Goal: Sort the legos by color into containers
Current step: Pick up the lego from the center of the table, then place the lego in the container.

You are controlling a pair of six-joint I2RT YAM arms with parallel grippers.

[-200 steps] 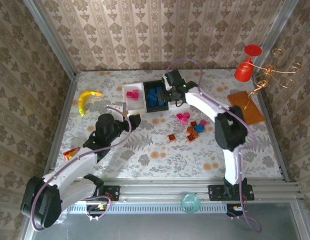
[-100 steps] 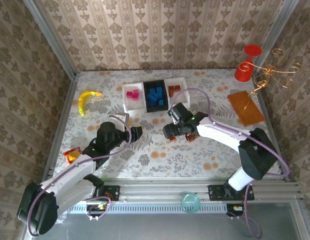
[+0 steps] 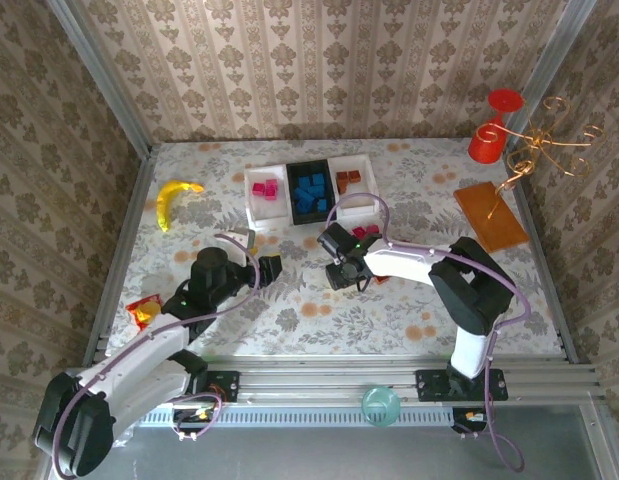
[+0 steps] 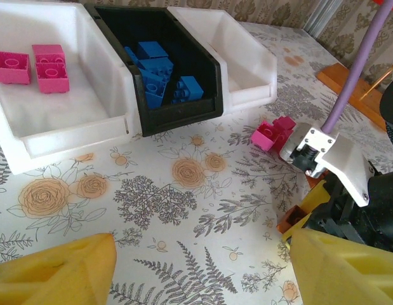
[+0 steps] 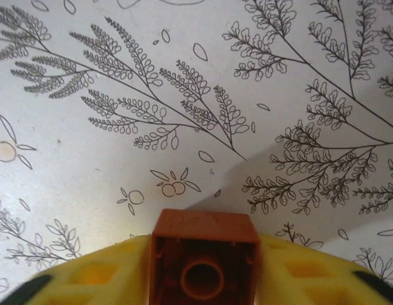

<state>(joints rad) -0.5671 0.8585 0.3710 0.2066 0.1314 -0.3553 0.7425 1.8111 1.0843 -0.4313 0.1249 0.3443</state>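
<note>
**Three trays in a row at the far side of the table; right gripper (image 5: 204,257) pinching an orange-brown brick (image 5: 204,251).**
Left white tray (image 4: 75,136) holds magenta bricks (image 4: 40,63), black tray (image 4: 177,117) holds blue bricks (image 4: 161,76), and right white tray (image 3: 364,200) holds orange-brown bricks (image 3: 347,178). The pinched brick is over the table in front of the trays. The right arm (image 3: 409,262) covers most loose legos; loose magenta bricks (image 4: 272,133) show. Left gripper (image 4: 202,267) spread, empty.

3 containers (image 4: 75,136), 2 arms (image 3: 154,345) (1 banana (image 3: 172,200))
</note>
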